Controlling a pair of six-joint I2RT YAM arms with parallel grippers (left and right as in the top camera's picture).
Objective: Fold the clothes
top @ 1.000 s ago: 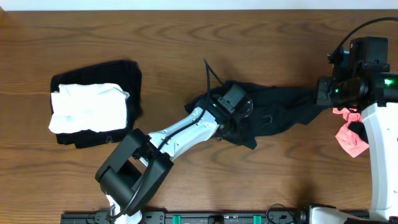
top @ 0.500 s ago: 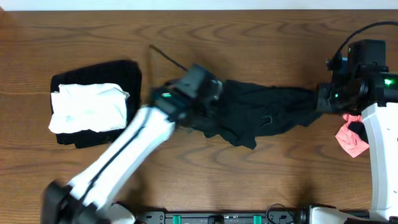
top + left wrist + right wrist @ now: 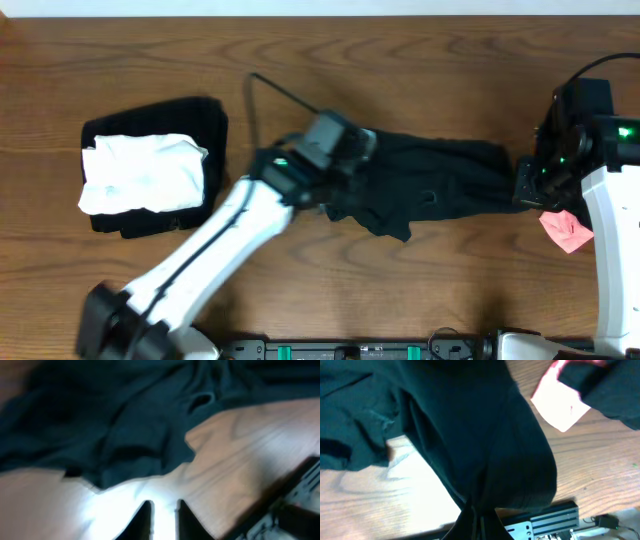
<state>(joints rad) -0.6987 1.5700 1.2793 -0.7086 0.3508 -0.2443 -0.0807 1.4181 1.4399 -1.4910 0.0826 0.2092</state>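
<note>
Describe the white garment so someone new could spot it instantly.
On the left of the wooden table lies a folded black stack. The white garment rests on top of it. It alone is white; the loose shirt is black, the far garment pink.

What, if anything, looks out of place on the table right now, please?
The crumpled black T-shirt lies bunched and twisted in the middle, its end pinched in the right hand, unlike the neatly folded white garment on the left. A pale pink garment sits crumpled at the far right.
</note>
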